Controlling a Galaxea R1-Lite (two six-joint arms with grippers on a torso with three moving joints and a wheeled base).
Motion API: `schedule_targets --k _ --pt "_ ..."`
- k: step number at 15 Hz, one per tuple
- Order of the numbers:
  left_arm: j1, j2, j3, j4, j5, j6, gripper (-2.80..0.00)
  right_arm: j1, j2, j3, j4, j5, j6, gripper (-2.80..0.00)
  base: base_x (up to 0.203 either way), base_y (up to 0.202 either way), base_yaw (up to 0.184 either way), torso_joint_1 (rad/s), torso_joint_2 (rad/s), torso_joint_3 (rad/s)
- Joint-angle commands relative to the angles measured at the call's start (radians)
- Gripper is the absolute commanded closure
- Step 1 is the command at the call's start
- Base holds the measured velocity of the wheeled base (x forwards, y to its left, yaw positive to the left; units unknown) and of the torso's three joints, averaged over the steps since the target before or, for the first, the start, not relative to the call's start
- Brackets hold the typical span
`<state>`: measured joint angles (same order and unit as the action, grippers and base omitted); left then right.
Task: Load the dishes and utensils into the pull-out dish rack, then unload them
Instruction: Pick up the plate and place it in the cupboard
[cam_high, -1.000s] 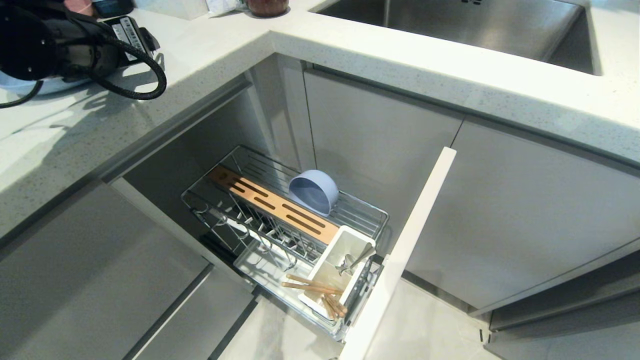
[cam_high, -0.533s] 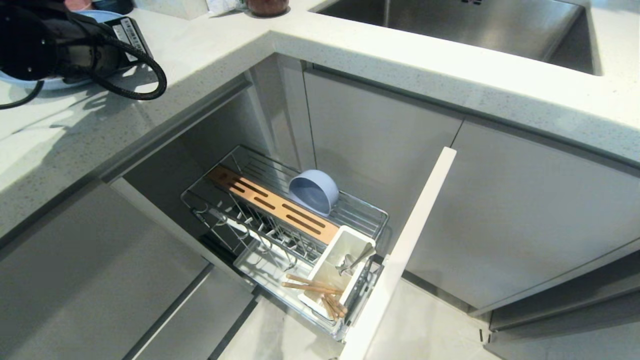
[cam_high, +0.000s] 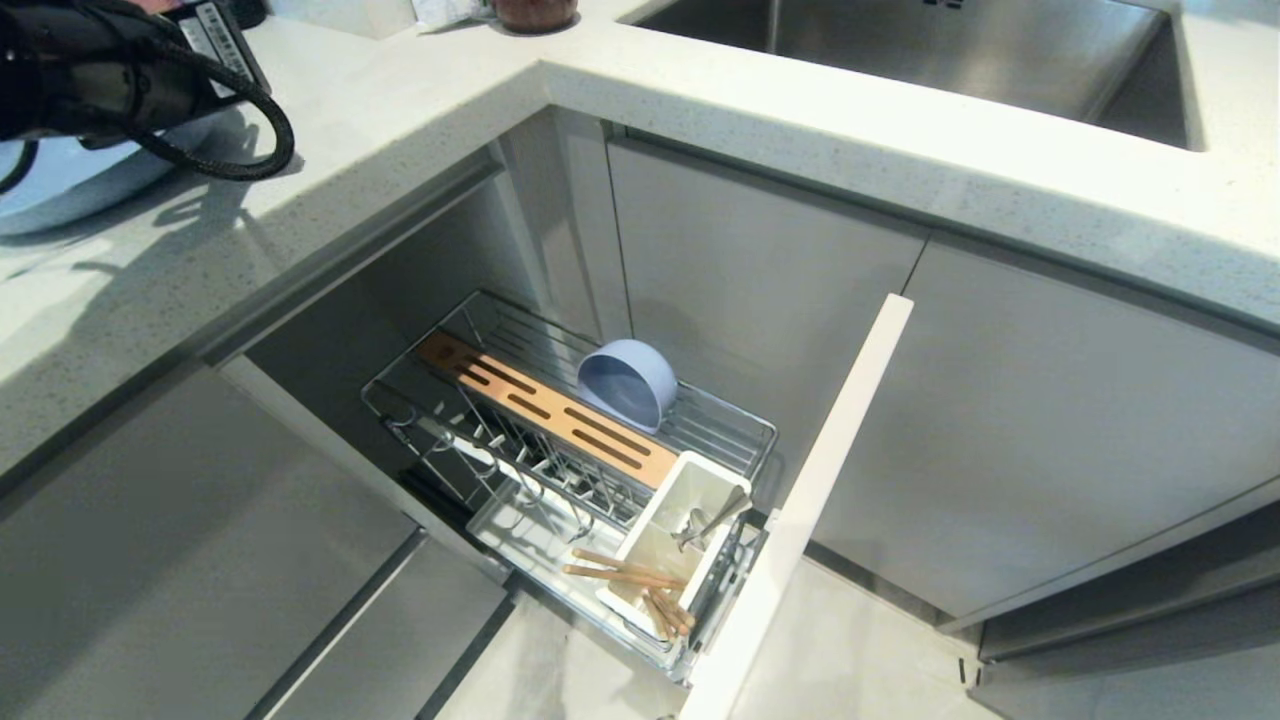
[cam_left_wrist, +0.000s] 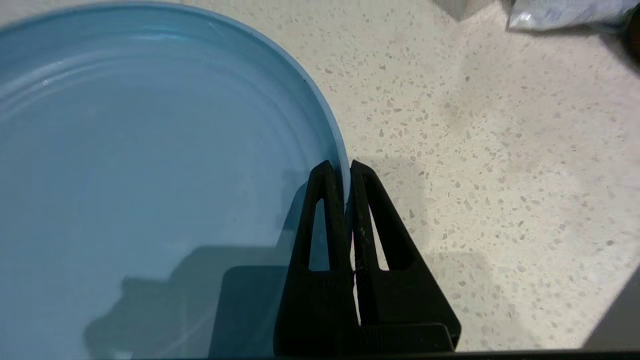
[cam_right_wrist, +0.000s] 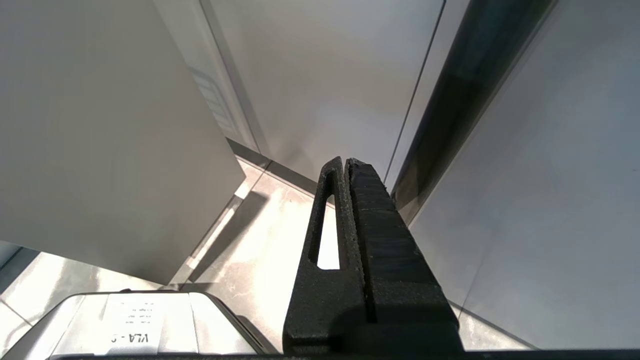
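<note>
In the head view the pale blue bowl (cam_high: 627, 382), spoon (cam_high: 712, 523) and chopsticks (cam_high: 625, 574) sit in the pull-out dish rack (cam_high: 575, 470), well below the left gripper. In the left wrist view, the left gripper (cam_left_wrist: 339, 167) is clenched on the pale blue plate (cam_left_wrist: 150, 165) rim over the countertop (cam_left_wrist: 490, 150). In the right wrist view, the right gripper (cam_right_wrist: 342, 162) is closed, empty, near cabinet doors (cam_right_wrist: 320, 80).

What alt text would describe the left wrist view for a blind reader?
The left end effector is closed on the rim of a pale blue plate, one finger inside the rim and one outside. The plate is over a speckled white countertop.
</note>
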<state>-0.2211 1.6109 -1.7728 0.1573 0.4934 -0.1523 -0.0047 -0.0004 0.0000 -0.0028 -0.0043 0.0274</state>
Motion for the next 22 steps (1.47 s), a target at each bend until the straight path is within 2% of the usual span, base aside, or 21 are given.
schedule_targets --k 1,2,4,7,10,16,18,22 --pt "-0.005 -0.066 0.004 0.009 0.004 -0.002 0.0 0.0 -0.004 0.002 0.0 0.0 0.0 0.0 0.0 0.0 0.0 0.0 0.0 0.0" --pt "-0.013 -0.096 0.004 0.024 0.003 -0.008 0.0 0.0 -0.004 0.002 0.0 0.0 0.0 0.0 0.0 0.0 0.0 0.0 0.0 0.0" --pt "-0.034 -0.144 -0.001 0.021 0.006 -0.08 0.0 0.0 -0.003 0.002 0.0 0.0 0.0 0.0 0.0 0.0 0.0 0.0 0.0 0.0" --pt "-0.098 -0.189 -0.005 -0.046 0.043 -0.104 0.0 0.0 -0.004 0.002 0.0 0.0 0.0 0.0 0.0 0.0 0.0 0.0 0.0 0.0" --pt "-0.206 -0.205 -0.006 -0.07 0.154 -0.114 0.0 0.0 -0.004 0.002 0.0 0.0 0.0 0.0 0.0 0.0 0.0 0.0 0.0 0.0" --pt "-0.47 -0.216 -0.008 -0.079 0.347 -0.2 0.0 0.0 -0.004 0.002 0.0 0.0 0.0 0.0 0.0 0.0 0.0 0.0 0.0 0.0" --pt "-0.563 -0.209 -0.005 -0.145 0.38 -0.224 0.0 0.0 -0.003 0.002 0.0 0.0 0.0 0.0 0.0 0.0 0.0 0.0 0.0 0.0" --pt "-0.707 -0.164 0.023 -0.366 0.419 -0.229 0.0 0.0 -0.003 0.002 0.0 0.0 0.0 0.0 0.0 0.0 0.0 0.0 0.0 0.0"
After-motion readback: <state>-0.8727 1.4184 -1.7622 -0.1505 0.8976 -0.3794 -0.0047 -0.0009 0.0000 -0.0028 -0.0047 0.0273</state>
